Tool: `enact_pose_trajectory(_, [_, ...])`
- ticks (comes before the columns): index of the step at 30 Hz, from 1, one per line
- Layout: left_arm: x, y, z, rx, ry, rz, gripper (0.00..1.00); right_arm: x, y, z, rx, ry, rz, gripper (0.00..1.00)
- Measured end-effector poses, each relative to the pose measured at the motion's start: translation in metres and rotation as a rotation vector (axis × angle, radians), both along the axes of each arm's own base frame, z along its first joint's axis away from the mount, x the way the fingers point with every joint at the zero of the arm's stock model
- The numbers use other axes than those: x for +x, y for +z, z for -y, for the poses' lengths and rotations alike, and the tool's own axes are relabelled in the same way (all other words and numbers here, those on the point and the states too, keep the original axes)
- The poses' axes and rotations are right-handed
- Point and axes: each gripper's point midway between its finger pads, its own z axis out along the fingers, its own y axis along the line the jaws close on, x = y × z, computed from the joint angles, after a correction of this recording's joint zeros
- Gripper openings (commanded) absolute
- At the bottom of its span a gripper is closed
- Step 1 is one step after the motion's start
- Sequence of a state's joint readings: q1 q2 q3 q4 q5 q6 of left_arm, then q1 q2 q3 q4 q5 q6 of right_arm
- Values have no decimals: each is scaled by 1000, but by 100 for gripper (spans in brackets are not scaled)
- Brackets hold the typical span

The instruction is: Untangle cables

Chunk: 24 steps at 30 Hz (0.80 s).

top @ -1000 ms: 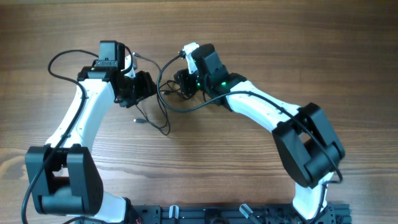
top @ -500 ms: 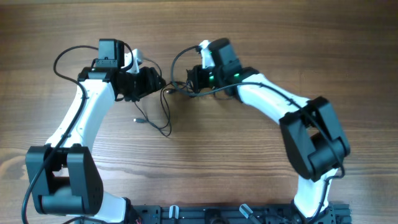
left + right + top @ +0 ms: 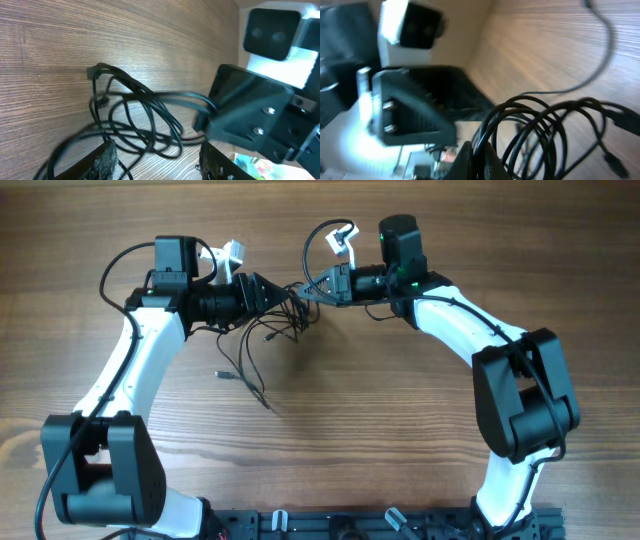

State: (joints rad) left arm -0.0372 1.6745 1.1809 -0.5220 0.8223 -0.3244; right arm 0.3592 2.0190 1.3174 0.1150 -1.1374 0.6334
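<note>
The cables (image 3: 287,318) form a small tangle of thin black loops hanging between my two grippers at the table's upper middle. A tail runs down to a silver-tipped plug (image 3: 222,375). My right gripper (image 3: 313,292) points left and is shut on several loops (image 3: 545,130), pinched between its fingers (image 3: 466,159). My left gripper (image 3: 281,298) faces it, open, with its fingers (image 3: 105,160) wide apart. The loops (image 3: 145,115) hang just ahead of them and some strands pass between them.
The wooden table (image 3: 400,410) stretches around the tangle. Thicker black arm cables loop above the left arm (image 3: 112,272) and the right wrist (image 3: 322,232). A black mounting rail (image 3: 380,525) runs along the front edge.
The right gripper has pulled up and to the right with the loops in it, lifting the tangle. The left gripper has swung right to face it, but the plug on the tail has stayed in place.
</note>
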Motion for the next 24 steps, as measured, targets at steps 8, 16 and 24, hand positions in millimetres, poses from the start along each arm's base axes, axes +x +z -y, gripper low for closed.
enact_pose_trajectory(8, [-5,-15,36,111,-22,-5,39,23,-85,45,-419,-341,-184,4])
enact_pose_trajectory(16, [-12,-69,81,266,-142,20,40,30,-101,62,-528,-433,-181,4])
enact_pose_trajectory(24, [-14,-83,85,342,-283,130,47,31,-102,65,-540,-444,-184,4])
